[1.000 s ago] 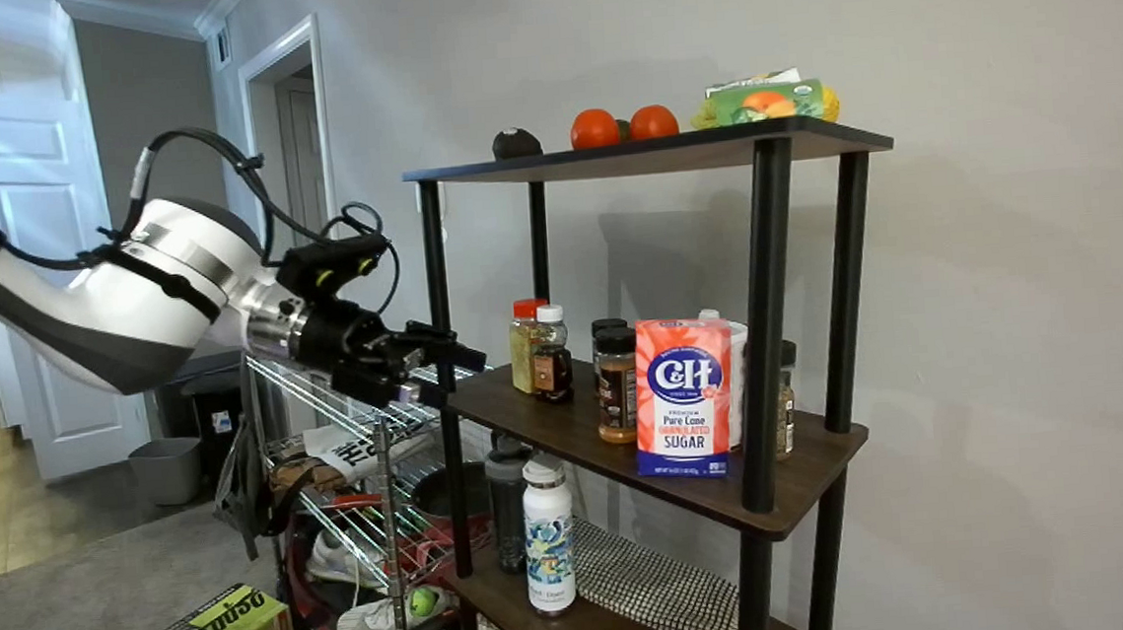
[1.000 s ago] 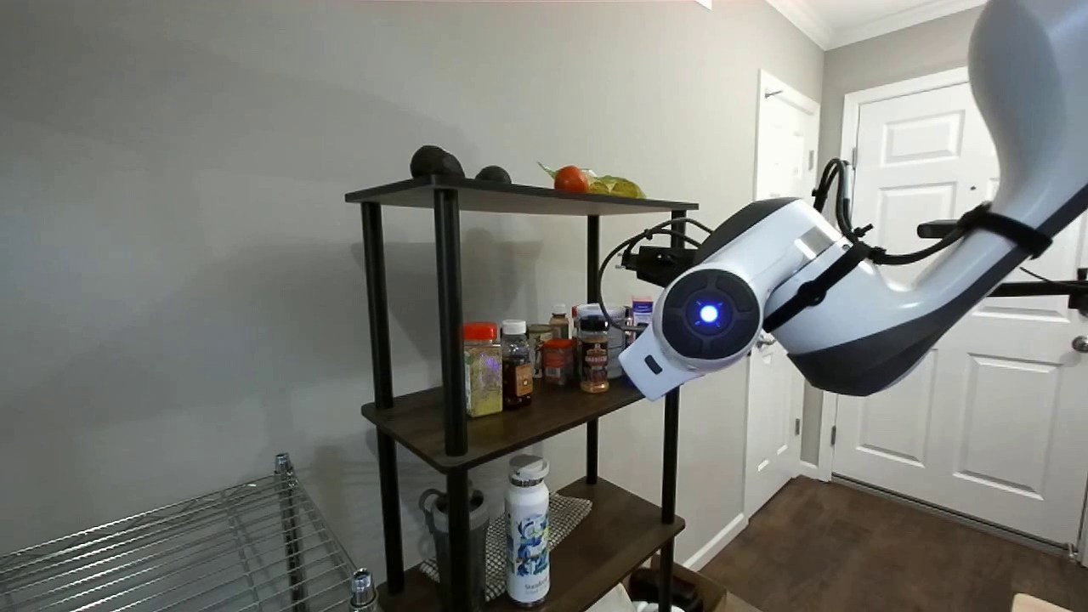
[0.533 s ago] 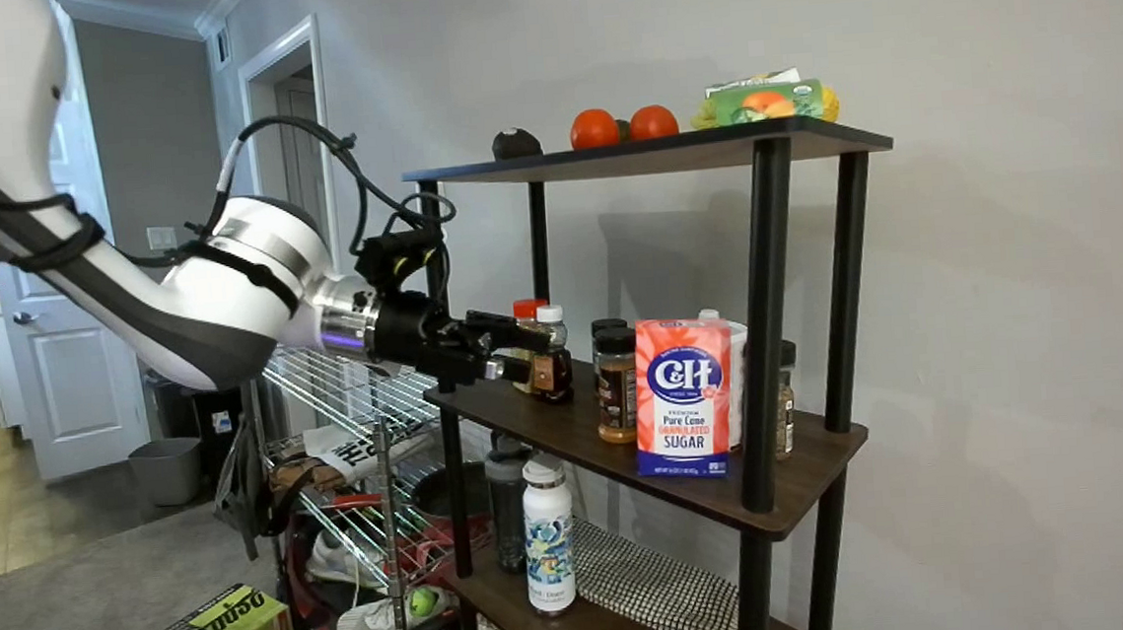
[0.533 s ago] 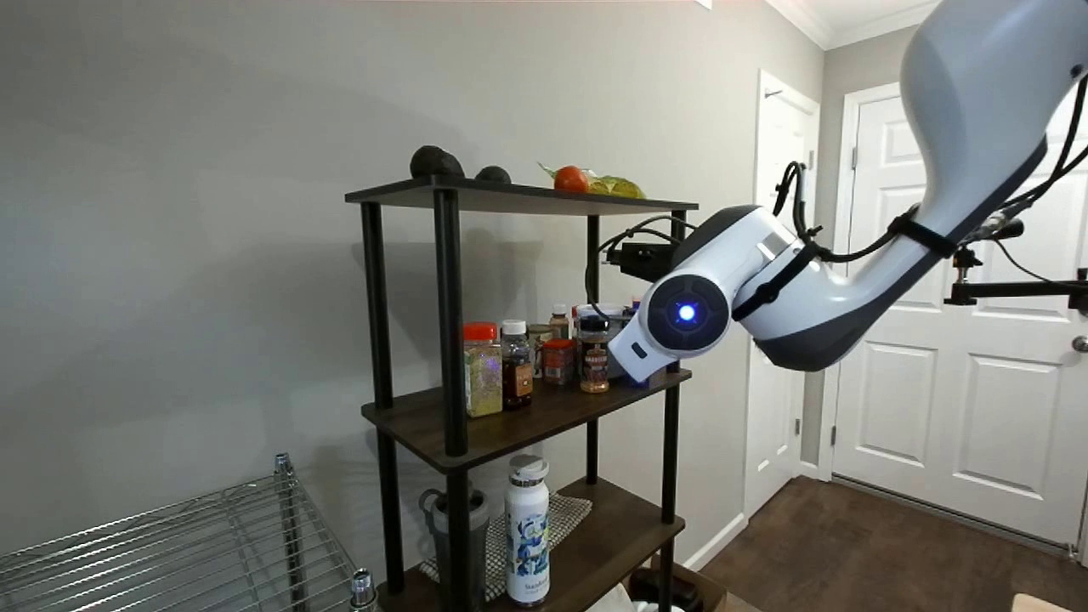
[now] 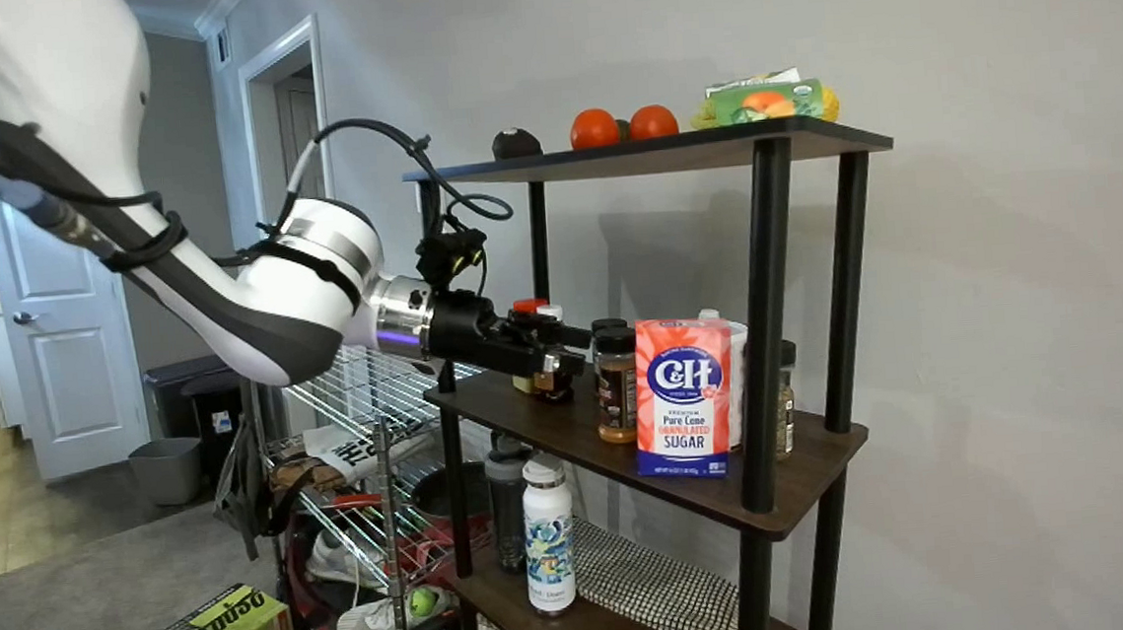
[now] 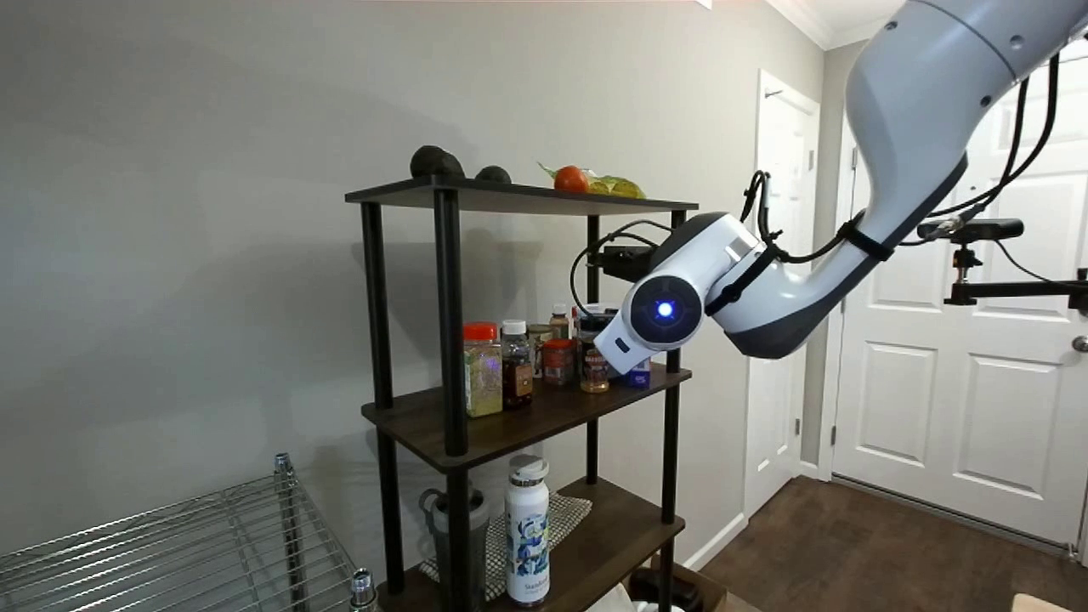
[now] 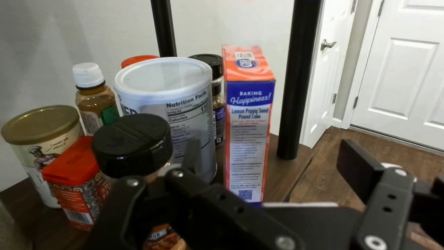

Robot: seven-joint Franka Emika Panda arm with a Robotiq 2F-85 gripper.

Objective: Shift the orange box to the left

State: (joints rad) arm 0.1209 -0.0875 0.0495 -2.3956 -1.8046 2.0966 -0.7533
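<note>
Apparently pre-grasp, with pincer [image 7: 270, 154] spread wide and empty, yet to grip or shift left the C&H granulated sugar box [image 5: 683, 400], upright at the near right of the spice shelf [image 5: 569, 428].

In an exterior view my gripper [image 5: 576, 350] covers most of the red-capped jar [image 5: 528, 305] and the white-capped bottle [image 5: 549, 311], while the orange box [image 5: 683, 397] hides most of the white canister [image 5: 738, 367]. My arm [image 6: 901, 127] is cut off at the edge in both exterior views, and in an exterior view my wrist [image 6: 665, 309] blocks nearly all of the box except a blue lower corner [image 6: 638, 376]. In the wrist view one finger [image 7: 191, 156] crosses the middle of the nearer black-capped jar [image 7: 131, 144], and the box's recipe lines [image 7: 248, 146] are too small for me to read. A red lid [image 7: 138, 59] peeks over the canister, its container hidden, and the lower-left corner cuts off an object [image 7: 10, 229] too blurred to name.
</note>
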